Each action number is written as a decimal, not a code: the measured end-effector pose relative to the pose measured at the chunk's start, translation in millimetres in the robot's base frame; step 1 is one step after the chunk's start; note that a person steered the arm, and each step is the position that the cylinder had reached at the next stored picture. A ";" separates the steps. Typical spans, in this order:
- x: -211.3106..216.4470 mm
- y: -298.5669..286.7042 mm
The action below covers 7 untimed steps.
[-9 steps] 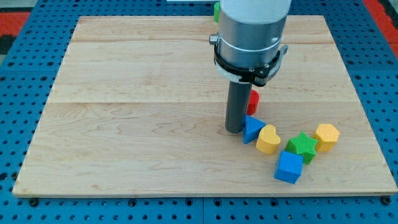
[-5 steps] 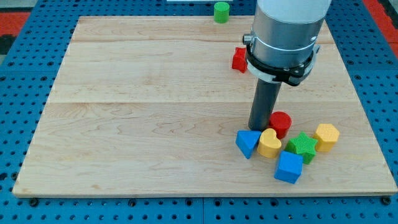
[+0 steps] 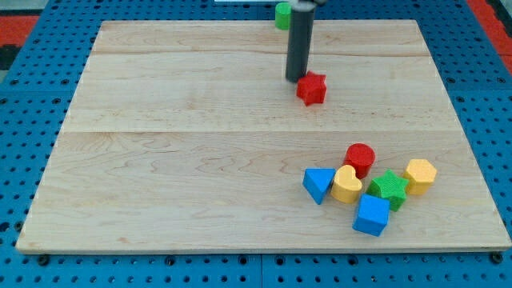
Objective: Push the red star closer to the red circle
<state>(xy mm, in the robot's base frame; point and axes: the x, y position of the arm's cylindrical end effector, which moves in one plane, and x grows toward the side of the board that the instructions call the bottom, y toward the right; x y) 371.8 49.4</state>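
My tip (image 3: 297,78) touched the red star (image 3: 312,88) on the wooden surface (image 3: 176,160), well apart from the red circle (image 3: 360,158); no gripper was fitted.

Right by my tip (image 3: 298,78) on the dark grey rod sits the red star (image 3: 312,88), a green block (image 3: 282,14) is behind it, and far below are a red circle (image 3: 360,158), blue triangle (image 3: 319,183), yellow heart (image 3: 346,183), green star (image 3: 390,188), yellow hexagon (image 3: 420,174) and blue cube (image 3: 371,214), all on a pale wooden board (image 3: 176,160).
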 end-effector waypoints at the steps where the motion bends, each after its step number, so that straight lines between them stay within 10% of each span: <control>1: 58.0 -1.3; 3: -40.5 38.0; 5: 65.2 29.0; 7: 18.4 45.4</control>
